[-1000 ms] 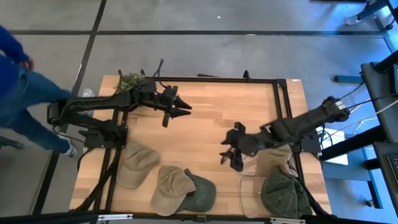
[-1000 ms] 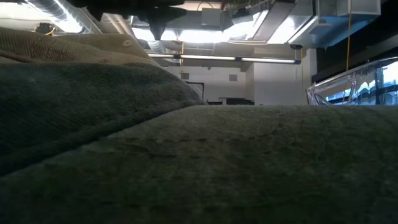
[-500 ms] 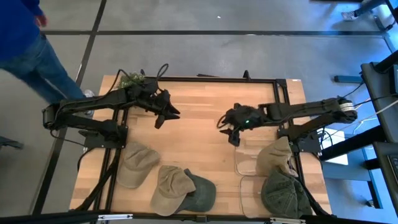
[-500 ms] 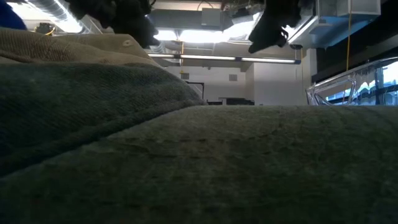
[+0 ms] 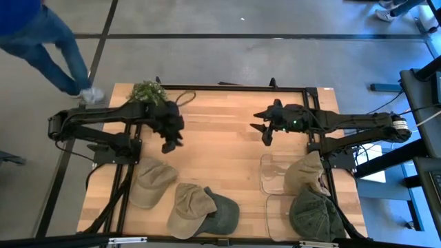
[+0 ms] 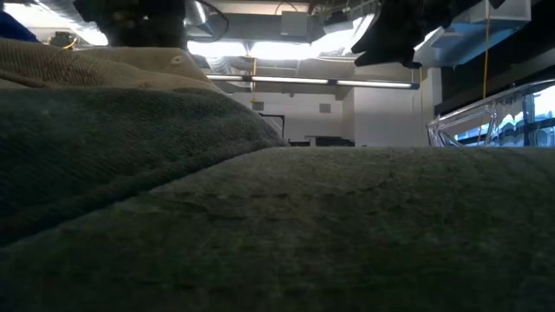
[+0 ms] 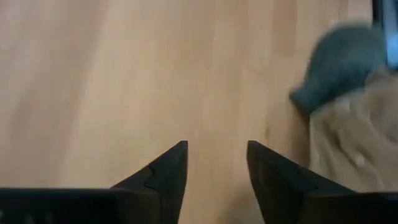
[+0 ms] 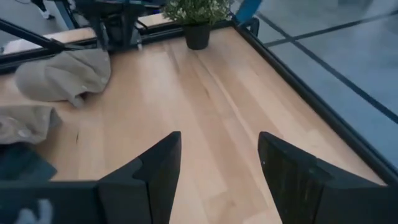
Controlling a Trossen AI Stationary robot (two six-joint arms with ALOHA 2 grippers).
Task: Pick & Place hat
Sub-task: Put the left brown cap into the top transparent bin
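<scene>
Both grippers are empty with fingers spread: the left gripper (image 5: pixel 167 141) hovers above the table just beyond the tan hat (image 5: pixel 150 180), the right gripper (image 5: pixel 265 131) farther off toward the clear tray (image 5: pixel 273 169). Two more hats overlap beside the tan hat, so I'd guess a sloppy pinch could drag a neighbour along or just snag the brim.

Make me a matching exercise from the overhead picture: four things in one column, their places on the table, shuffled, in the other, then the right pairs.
Things:
1. potted plant
2. left gripper
3. right gripper
4. dark green hat in the clear tray

Places:
A. near right corner
B. far left corner
C. above bare wood, right of centre
D. above bare wood, left of centre

Pairs: 1-B, 2-D, 3-C, 4-A
</scene>
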